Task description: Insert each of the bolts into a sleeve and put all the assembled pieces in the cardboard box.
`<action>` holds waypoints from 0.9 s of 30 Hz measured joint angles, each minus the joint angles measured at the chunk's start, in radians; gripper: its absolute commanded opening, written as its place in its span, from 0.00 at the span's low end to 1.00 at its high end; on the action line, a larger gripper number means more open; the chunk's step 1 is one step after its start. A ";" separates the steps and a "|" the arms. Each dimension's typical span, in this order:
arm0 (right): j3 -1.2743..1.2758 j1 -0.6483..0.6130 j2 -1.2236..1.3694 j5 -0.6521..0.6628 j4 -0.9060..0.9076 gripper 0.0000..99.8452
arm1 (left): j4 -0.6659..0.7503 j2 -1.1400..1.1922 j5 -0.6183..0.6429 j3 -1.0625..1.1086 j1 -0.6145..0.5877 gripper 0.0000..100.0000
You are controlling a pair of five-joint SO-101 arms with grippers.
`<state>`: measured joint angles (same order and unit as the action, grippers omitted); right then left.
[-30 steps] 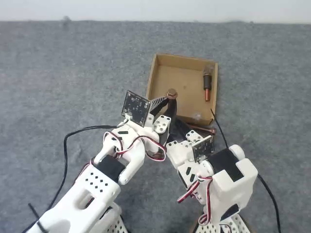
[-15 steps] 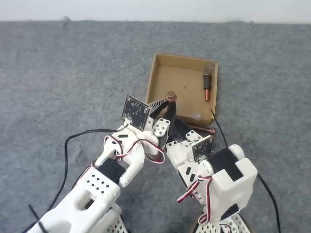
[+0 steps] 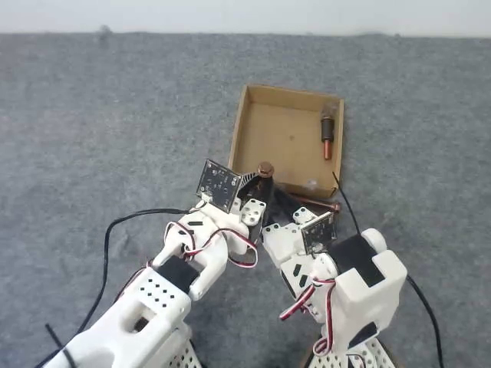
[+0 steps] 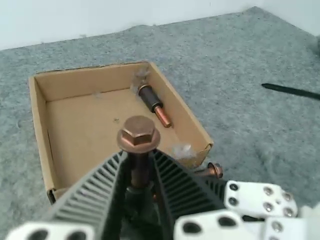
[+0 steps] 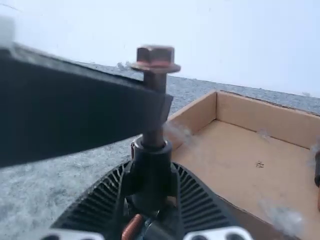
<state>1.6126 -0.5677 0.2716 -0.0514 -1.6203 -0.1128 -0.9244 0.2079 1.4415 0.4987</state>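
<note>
Currently, the relation you must work to is a vertical one: the bolt (image 5: 156,60) stands upright, hex head uppermost, and the black sleeve (image 5: 148,157) sits directly below it on the same axis. The left pincer (image 4: 137,160) is clamped on the bolt's shank just under the head. The right pincer (image 5: 150,182) is closed round the sleeve, mouth upward. In the right wrist view the shank runs down to the sleeve's collar and appears to enter it, but the head stands well clear above, so I judge the insertion begun and not seated. The coming move is therefore straight down along the bolt's long axis. Note that the left pincer's jaws lie across the shank between head and sleeve, and would likely stop the travel unless you loosen or shift them. The cardboard box (image 3: 239,123) lies just beyond both pincers, away from the arm bases. One assembled piece (image 3: 327,138) lies inside against its far side wall. A further bolt (image 3: 318,204) lies on the table (image 3: 115,115) just outside the box's near wall, beside the right arm.
</note>
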 measured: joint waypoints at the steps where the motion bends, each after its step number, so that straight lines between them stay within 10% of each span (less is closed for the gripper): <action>1: 0.000 0.000 0.000 0.000 0.002 0.01 | 0.000 0.000 0.000 0.000 0.000 0.01; 27: 0.000 -0.002 0.000 0.003 0.006 0.01 | 0.000 0.000 0.000 0.054 0.002 0.02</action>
<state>1.6126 -0.5692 0.2716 -0.0483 -1.6141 -0.1128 -0.9244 0.2079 1.4952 0.5002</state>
